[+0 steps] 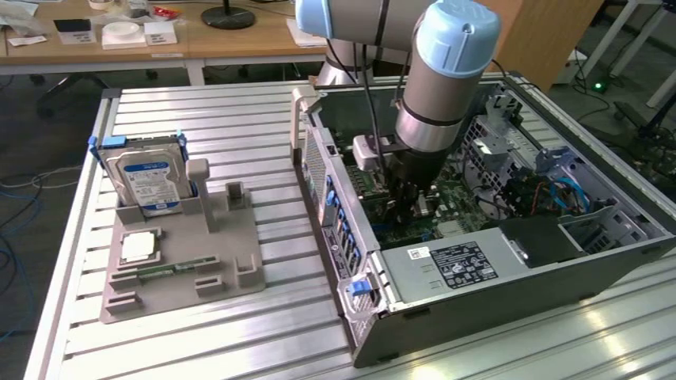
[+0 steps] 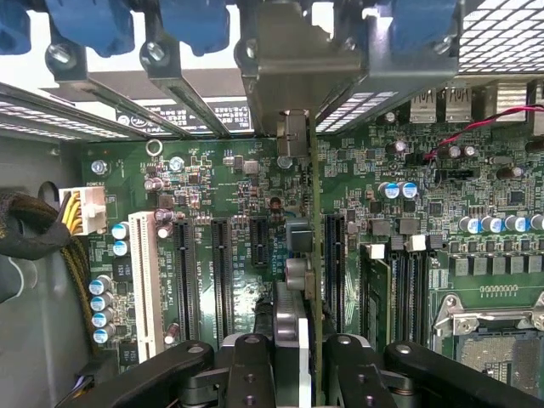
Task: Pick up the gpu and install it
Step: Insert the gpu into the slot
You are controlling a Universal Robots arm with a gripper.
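Note:
My gripper (image 2: pixel 299 361) is shut on the gpu (image 2: pixel 293 85), which I see edge-on: a thin card running from between my fingers (image 2: pixel 253 365) to its silver end bracket by the case's rear slot openings. The card stands upright over the green motherboard (image 2: pixel 229 183), between two black expansion slots (image 2: pixel 259 242) (image 2: pixel 333 263); whether it touches a slot I cannot tell. In the exterior view the arm reaches down into the open computer case (image 1: pixel 349 237), with the gripper (image 1: pixel 407 202) low over the motherboard.
A white slot (image 2: pixel 146 280) and a black cable bundle (image 2: pixel 34 238) lie beside the slots, with memory sticks (image 2: pixel 399 280) and the CPU socket (image 2: pixel 493 331) on the other side. Outside the case, a grey fixture (image 1: pixel 180 277) holds a hard drive (image 1: pixel 148 178) and a small chip (image 1: pixel 139 247).

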